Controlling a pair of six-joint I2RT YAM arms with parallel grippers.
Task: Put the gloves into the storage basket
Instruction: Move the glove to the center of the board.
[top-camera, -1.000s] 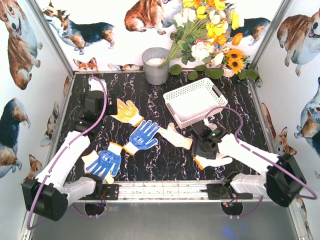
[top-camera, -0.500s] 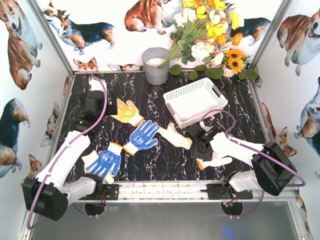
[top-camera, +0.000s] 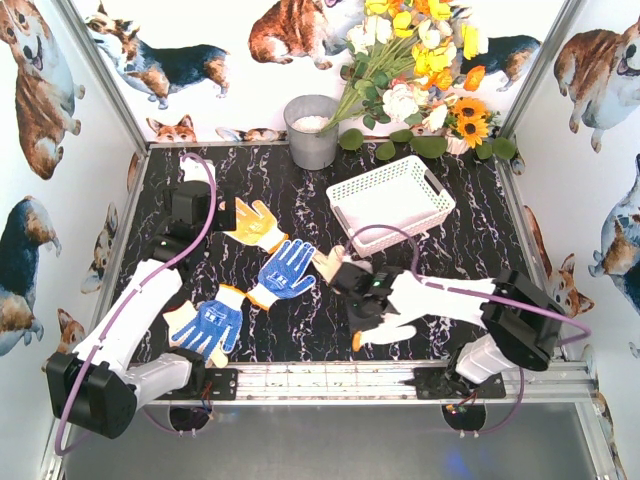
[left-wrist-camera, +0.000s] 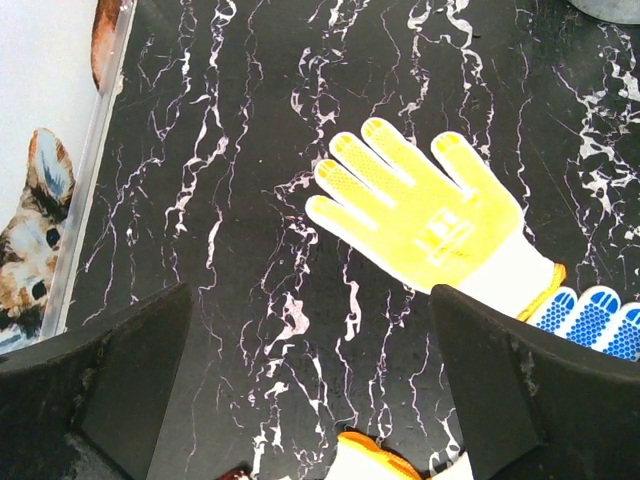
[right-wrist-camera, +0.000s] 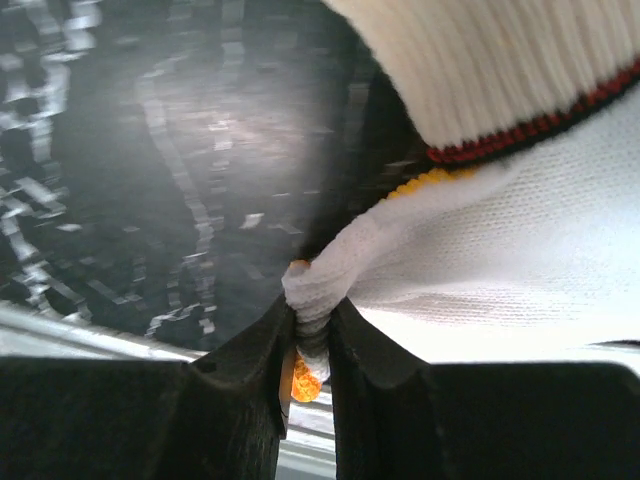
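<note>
Standing at the table's (top-camera: 250, 180) far edge, a grey bucket (top-camera: 312, 130) and flowers (top-camera: 420, 70) are just behind the storage basket (top-camera: 390, 203), which sits toward the far right corner; a cream glove (top-camera: 328, 262) and a blue glove (top-camera: 287, 270) lie mid-table, just beside the right gripper (right-wrist-camera: 310, 345). That gripper pinches a fold of a white glove (top-camera: 395, 330), apparently by its orange cuff, though the view is blurred. The left gripper (left-wrist-camera: 320, 380) hangs spread wide near the left edge, the yellow glove (left-wrist-camera: 425, 215) just ahead.

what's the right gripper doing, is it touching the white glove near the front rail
Touching: the right wrist view shows a bunched fold of the white glove squeezed between the right gripper and its two fingers.
</note>
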